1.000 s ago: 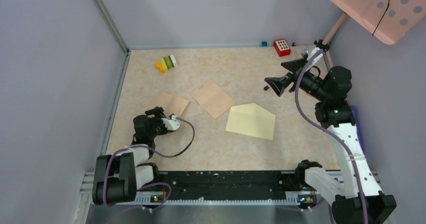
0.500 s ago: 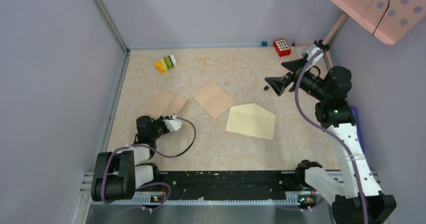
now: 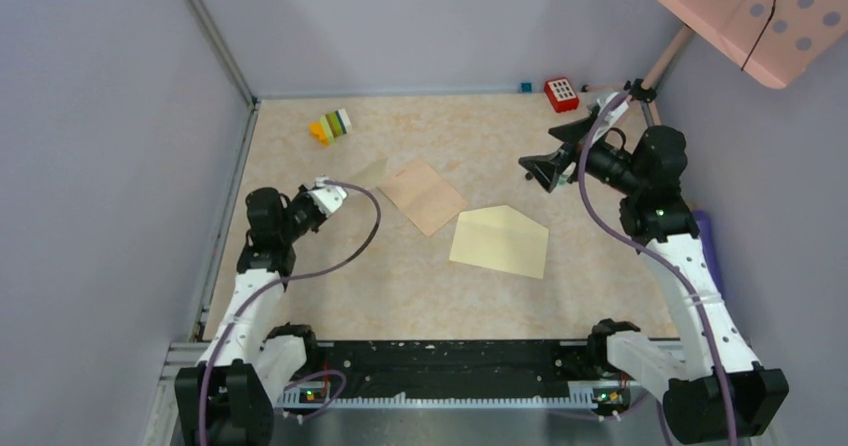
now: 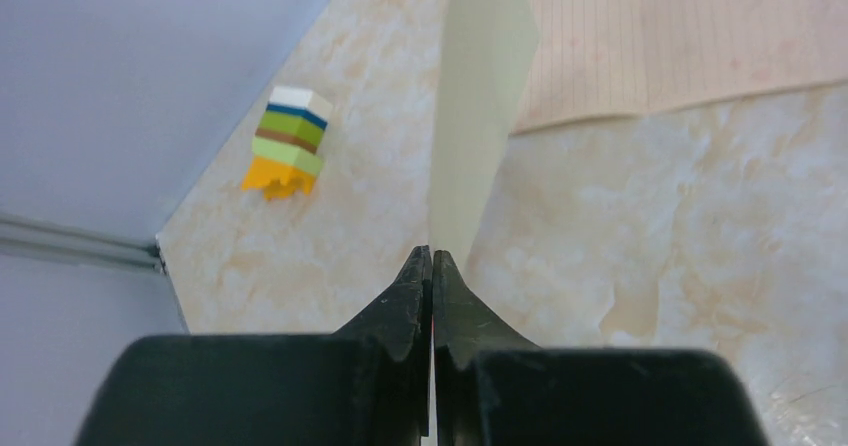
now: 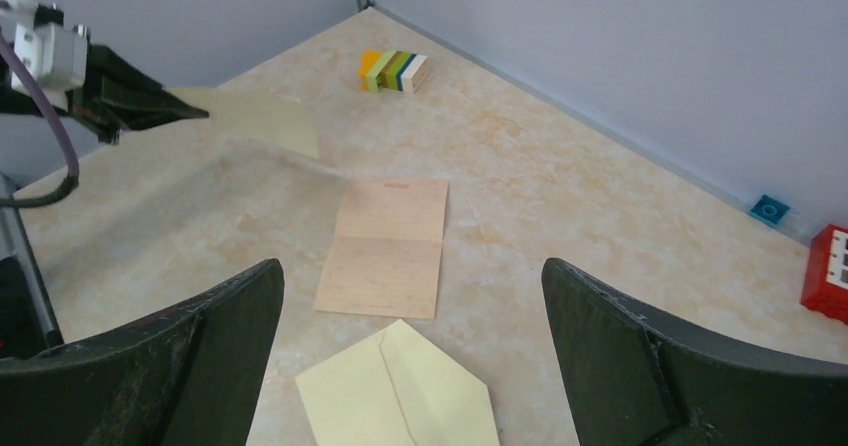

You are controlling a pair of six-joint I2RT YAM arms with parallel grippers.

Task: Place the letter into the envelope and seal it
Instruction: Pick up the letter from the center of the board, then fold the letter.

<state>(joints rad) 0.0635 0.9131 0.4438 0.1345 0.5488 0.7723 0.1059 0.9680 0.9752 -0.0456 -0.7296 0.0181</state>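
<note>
My left gripper (image 3: 343, 183) (image 4: 432, 257) is shut on the edge of a folded letter sheet (image 4: 480, 96) (image 5: 258, 118), which hangs lifted off the table at the far left. A second tan folded sheet (image 3: 423, 195) (image 5: 385, 249) lies flat mid-table. To its right lies the pale yellow envelope (image 3: 500, 241) (image 5: 400, 394), its pointed flap open toward the far wall. My right gripper (image 3: 546, 172) (image 5: 412, 266) hovers open above the table, beyond the envelope, with nothing between its fingers.
A stack of coloured bricks (image 3: 331, 126) (image 4: 287, 152) sits near the far left corner. A red block (image 3: 561, 94) and a small blue block (image 3: 525, 87) lie by the far wall. Grey walls enclose the table on the left, far and right sides.
My left gripper shut on the left tan sheet and rose with it toward the far left. The right gripper shifted slightly left and stayed open.
</note>
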